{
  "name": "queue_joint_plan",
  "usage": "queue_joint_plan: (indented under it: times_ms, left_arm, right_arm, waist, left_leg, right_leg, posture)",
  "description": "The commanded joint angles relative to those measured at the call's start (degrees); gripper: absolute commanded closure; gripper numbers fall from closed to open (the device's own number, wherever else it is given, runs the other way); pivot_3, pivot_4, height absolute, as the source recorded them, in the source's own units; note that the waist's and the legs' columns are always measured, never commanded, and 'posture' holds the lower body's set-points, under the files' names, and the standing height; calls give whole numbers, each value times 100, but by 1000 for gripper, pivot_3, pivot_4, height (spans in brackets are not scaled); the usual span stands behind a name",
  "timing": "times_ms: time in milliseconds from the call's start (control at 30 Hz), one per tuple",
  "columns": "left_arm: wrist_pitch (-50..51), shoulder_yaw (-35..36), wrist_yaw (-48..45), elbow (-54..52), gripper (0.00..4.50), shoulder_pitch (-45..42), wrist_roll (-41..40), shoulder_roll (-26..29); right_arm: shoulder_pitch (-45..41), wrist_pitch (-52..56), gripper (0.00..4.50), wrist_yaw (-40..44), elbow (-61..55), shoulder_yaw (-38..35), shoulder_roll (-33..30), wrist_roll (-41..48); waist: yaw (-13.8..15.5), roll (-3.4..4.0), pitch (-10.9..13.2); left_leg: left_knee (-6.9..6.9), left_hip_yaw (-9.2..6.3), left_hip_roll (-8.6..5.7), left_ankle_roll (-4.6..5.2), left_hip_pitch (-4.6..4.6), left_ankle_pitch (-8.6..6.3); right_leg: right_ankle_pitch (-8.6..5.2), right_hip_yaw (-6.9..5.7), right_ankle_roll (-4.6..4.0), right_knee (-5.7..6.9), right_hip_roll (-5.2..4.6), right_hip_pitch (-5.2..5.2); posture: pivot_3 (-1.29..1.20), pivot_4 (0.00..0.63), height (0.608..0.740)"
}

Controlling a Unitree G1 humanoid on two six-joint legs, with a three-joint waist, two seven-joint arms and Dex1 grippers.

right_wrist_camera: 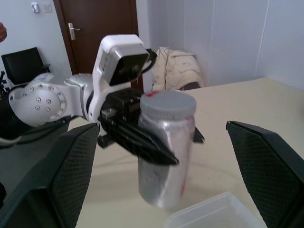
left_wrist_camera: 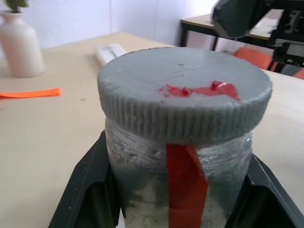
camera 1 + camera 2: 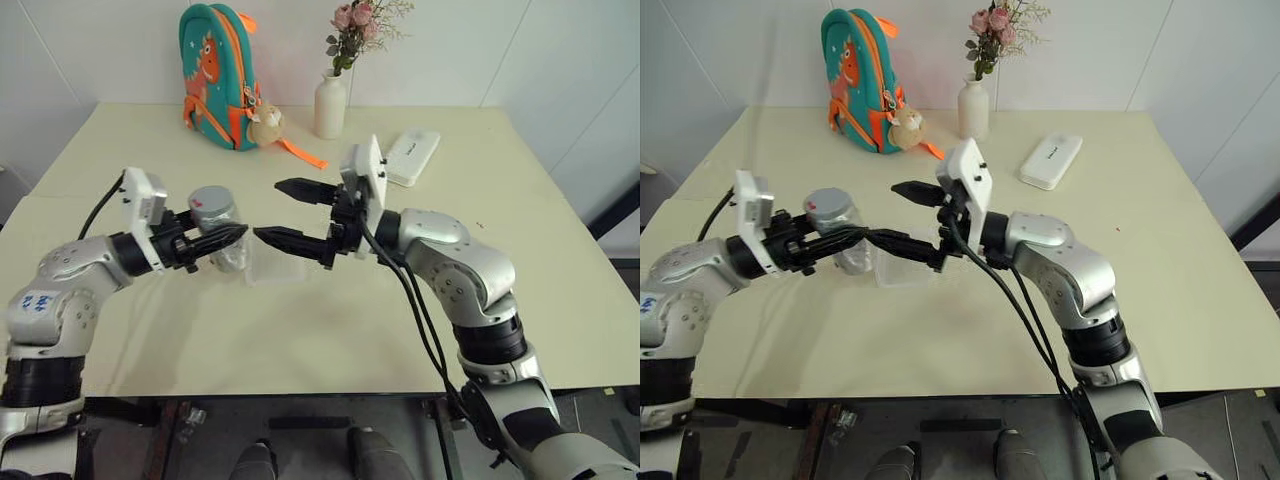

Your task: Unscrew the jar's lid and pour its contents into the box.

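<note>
My left gripper (image 3: 226, 236) is shut on the jar (image 3: 214, 218) and holds it upright above the table. The jar is a clear-greyish cylinder with a red stripe (image 2: 186, 183) down its side. Its ribbed grey lid (image 2: 185, 95) sits on top and carries a red smear. My right gripper (image 3: 270, 210) stands open just right of the jar, its two black fingers pointing at it and spread wide. The wrist view from that arm shows the jar (image 1: 164, 156) between those fingers. The clear plastic box (image 3: 268, 268) lies on the table below the right gripper's lower finger. The contents are not discernible through the jar's wall.
At the back of the cream table (image 3: 300, 330) stand a teal and orange backpack (image 3: 215, 75) and a white vase of pink flowers (image 3: 331, 103). A white oblong case (image 3: 412, 156) lies at the back right. An orange strap (image 3: 305, 155) trails from the backpack.
</note>
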Motion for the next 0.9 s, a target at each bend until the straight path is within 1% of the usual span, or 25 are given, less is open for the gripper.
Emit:
queue_joint_plan:
  times_ms: [33, 200, 367, 900]
  left_arm:
    - [-84, -277, -356, 20, 2423, -283, 187, -39]
    - [-171, -450, -599, 71, 2423, -361, 370, -121]
    - [-280, -496, -733, 109, 2423, -400, 469, -247]
    - [-358, -442, -762, 198, 2423, -507, 602, -421]
  right_arm:
    - [-78, 77, 0, -136, 31, 59, 98, -70]
    - [-94, 113, 0, -325, 76, 97, 276, -178]
    - [-152, 93, 0, -367, 218, 56, 386, -199]
    - [-181, -110, 0, -315, 483, 166, 507, -494]
  waist:
    - [-6, 0, 0]
    - [-65, 0, 0]
    - [-59, 0, 0]
    - [-62, 0, 0]
  left_leg:
    - [0, 0, 0, 0, -5, 0]
    - [0, 1, 0, 0, -11, 1]
    - [2, 1, 0, 2, -10, 5]
    - [3, 0, 0, 4, -8, 8]
  right_leg:
    - [0, 0, 0, 2, 0, -5]
    - [-1, 2, 0, 13, 2, -18]
    - [-1, 4, 1, 23, 2, -19]
    - [-1, 5, 1, 33, 2, -21]
  posture:
    - [0, 150, 740]
    - [0, 150, 740]
    - [0, 150, 740]
    - [0, 150, 740]
